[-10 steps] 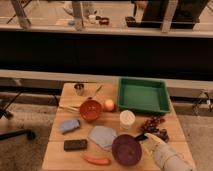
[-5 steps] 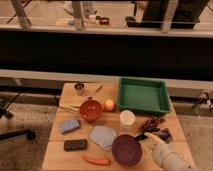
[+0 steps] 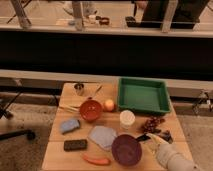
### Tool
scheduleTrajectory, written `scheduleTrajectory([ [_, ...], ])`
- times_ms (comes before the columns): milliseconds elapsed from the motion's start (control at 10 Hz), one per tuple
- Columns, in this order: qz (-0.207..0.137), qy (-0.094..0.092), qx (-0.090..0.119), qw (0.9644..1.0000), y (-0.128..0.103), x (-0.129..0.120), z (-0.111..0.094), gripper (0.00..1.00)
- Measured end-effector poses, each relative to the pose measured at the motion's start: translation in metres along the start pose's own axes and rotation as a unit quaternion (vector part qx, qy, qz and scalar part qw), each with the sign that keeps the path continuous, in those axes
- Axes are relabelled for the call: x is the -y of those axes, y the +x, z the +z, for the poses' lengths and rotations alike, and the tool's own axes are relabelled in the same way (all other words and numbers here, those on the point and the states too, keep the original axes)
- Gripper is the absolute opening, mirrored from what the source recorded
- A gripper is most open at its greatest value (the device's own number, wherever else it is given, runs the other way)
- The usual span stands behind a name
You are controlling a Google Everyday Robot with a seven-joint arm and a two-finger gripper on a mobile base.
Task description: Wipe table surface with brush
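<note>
Camera view: the table surface is a light tan plank top filling the lower half of the frame. The arm enters from the 5 o'clock corner, wrapped in a pale cover. The gripper sits over the table's right side, just at 3 o'clock of the purple pan and at 6 o'clock of the grape bunch; whether its fingers are apart or together cannot be told. The black handle of the purple pan lies at the gripper tip; contact between the two cannot be confirmed.

Other items: green tray at 1 o'clock of table centre; white cup just below it; red bowl with an orange fruit beside it at 3 o'clock; metal cup at 11 o'clock; blue-grey sponge, black block and carrot along the left and near edge; grey cloth near centre
</note>
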Motion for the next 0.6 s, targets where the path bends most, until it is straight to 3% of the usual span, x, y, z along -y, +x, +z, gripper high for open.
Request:
scheduleTrajectory([
  [600, 0.005, -0.028, 0.011, 0.9995, -0.0085, 0.0044, -0.0061, 0.00],
])
